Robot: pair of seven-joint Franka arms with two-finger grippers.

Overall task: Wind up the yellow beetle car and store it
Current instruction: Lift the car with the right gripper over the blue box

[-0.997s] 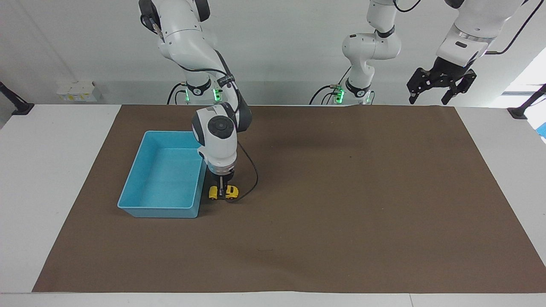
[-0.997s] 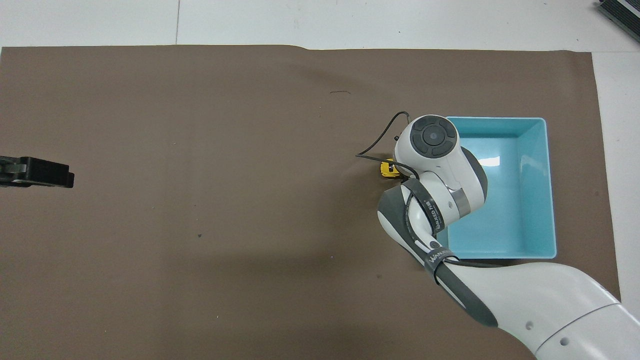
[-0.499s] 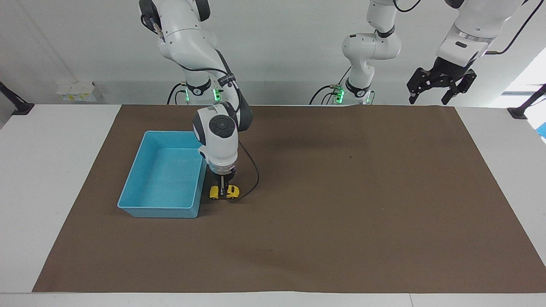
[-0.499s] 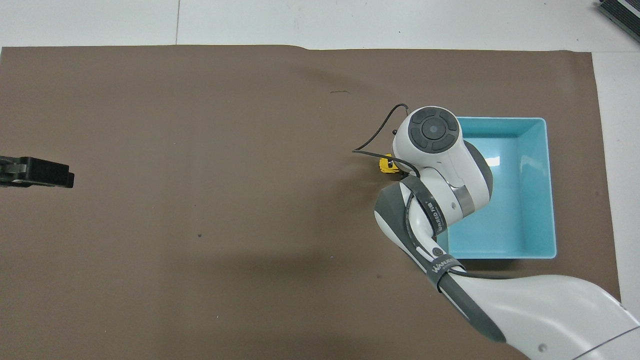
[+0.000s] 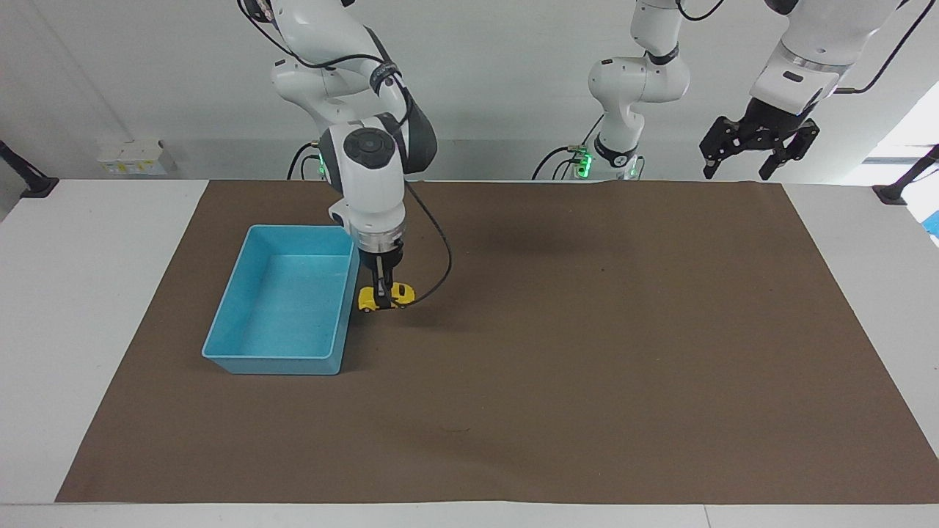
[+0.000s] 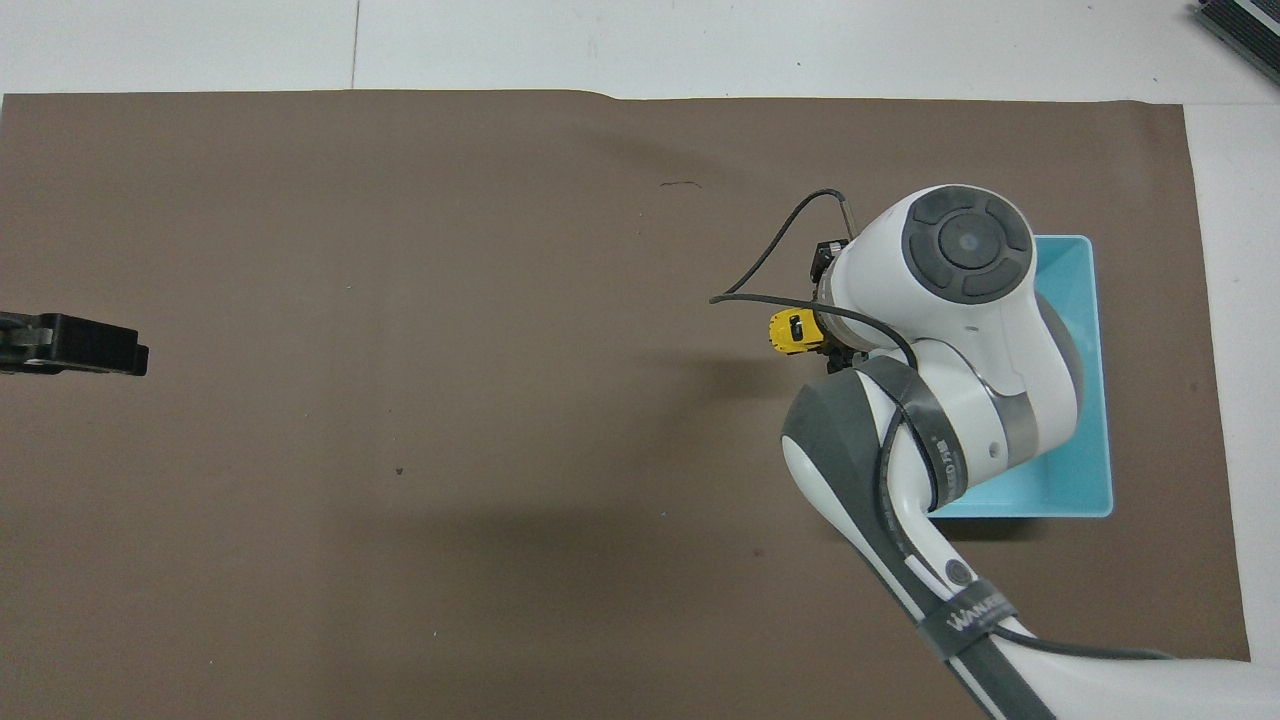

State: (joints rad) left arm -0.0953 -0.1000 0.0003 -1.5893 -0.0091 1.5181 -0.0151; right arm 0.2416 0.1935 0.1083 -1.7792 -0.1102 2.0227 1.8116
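Right gripper (image 5: 382,295) clamped on yellow beetle car (image 5: 386,296), car lifted over brown mat (image 5: 587,330) just beside blue bin (image 5: 282,301), left gripper (image 5: 742,163) waiting with fingers apart, raised at table's left-arm end

You are looking at a brown mat (image 5: 587,367) lying bare across most of the table. The blue bin (image 5: 282,304) is standing toward the right arm's end, its wall (image 5: 345,312) rising just beside the right gripper (image 5: 381,293).
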